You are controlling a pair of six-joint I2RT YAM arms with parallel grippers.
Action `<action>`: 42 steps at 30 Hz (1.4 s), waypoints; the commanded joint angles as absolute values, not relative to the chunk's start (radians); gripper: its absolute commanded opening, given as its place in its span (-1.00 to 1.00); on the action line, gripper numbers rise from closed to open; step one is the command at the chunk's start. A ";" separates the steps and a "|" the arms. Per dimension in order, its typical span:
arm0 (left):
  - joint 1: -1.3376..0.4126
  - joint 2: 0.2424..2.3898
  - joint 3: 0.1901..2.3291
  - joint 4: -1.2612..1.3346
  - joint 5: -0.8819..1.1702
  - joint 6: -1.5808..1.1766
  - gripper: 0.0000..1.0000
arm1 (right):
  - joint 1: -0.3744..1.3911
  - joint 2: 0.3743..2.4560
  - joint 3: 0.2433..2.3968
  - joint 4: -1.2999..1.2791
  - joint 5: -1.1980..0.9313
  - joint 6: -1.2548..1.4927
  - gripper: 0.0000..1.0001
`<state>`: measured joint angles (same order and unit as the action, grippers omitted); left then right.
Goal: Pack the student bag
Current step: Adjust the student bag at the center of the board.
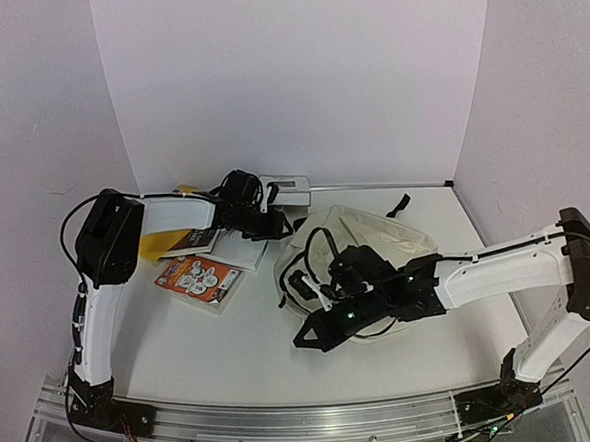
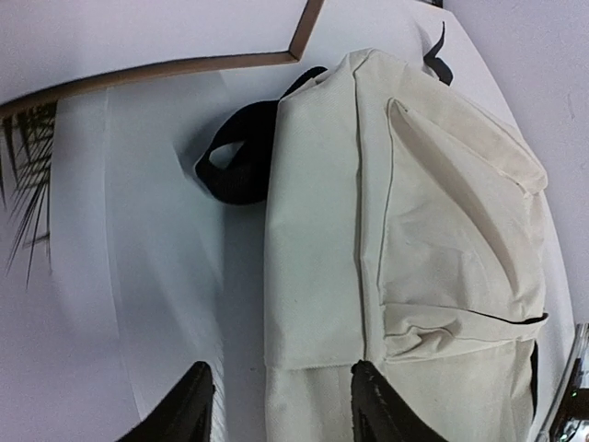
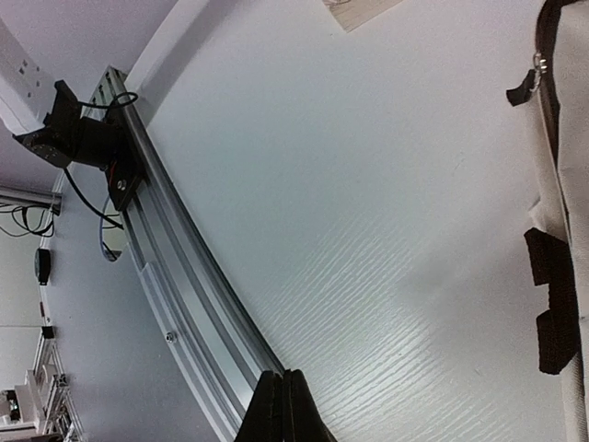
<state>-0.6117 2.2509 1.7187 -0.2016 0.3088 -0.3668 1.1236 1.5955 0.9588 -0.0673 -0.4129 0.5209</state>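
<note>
The student bag is a cream fabric backpack with black straps, lying in the middle right of the table. In the left wrist view the student bag fills the right side, with a black strap loop at its left edge. My left gripper is open and empty, and it hovers with its fingers astride the bag's left edge. My right gripper is shut and empty, just in front of the bag near the table's front. In the right wrist view the right gripper points at bare table, and the bag's edge shows at the right.
An orange and white book, a white book and a dark book on a yellow item lie left of the bag. A white box stands at the back wall. An aluminium rail runs along the front edge.
</note>
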 commanded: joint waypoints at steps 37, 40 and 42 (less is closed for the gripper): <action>-0.673 1.675 0.857 0.223 0.379 -0.634 0.59 | 1.066 2.029 1.354 -0.269 0.368 0.170 -0.07; -0.673 1.688 0.826 0.303 0.438 -0.645 0.58 | 1.064 2.009 1.361 -0.265 0.374 0.189 -0.76; -0.673 1.690 0.813 0.339 0.458 -0.655 0.59 | 1.055 1.985 1.356 -0.263 0.364 0.203 -0.92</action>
<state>-0.6743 1.6875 0.8459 0.2165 0.3847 -0.6365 1.0698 2.0205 1.3266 -0.2817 0.3248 0.1764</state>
